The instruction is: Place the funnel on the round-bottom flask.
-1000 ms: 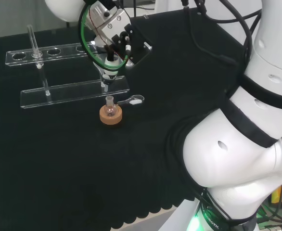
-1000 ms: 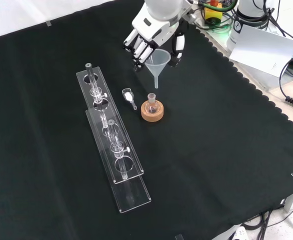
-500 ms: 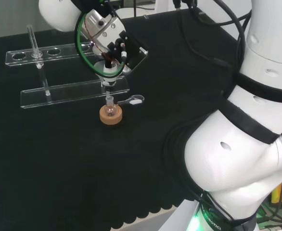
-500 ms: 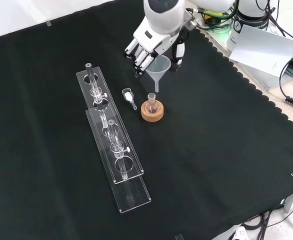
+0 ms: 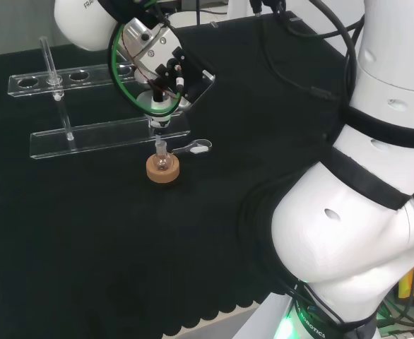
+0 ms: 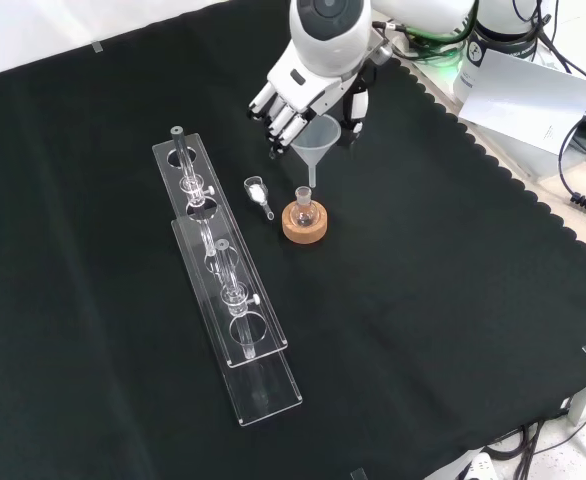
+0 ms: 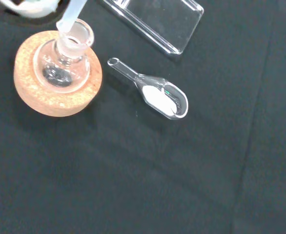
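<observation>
The fingers (image 6: 285, 112) curl round the rim of the funnel (image 6: 316, 137), and the hand (image 6: 308, 85) holds it upright, spout down, just above the flask (image 6: 304, 208). In the wrist view the spout tip sits at the flask's mouth, touching or nearly so. The step in hand looks like the final lowering; next the spout likely needs to slide straight down into the neck before the fingers let go. The funnel is a clear cone with a thin stem. The small round flask sits in a cork ring (image 6: 304, 227) on the bench (image 6: 453, 300), with a scoop (image 6: 258, 193) of white powder just beside it.
</observation>
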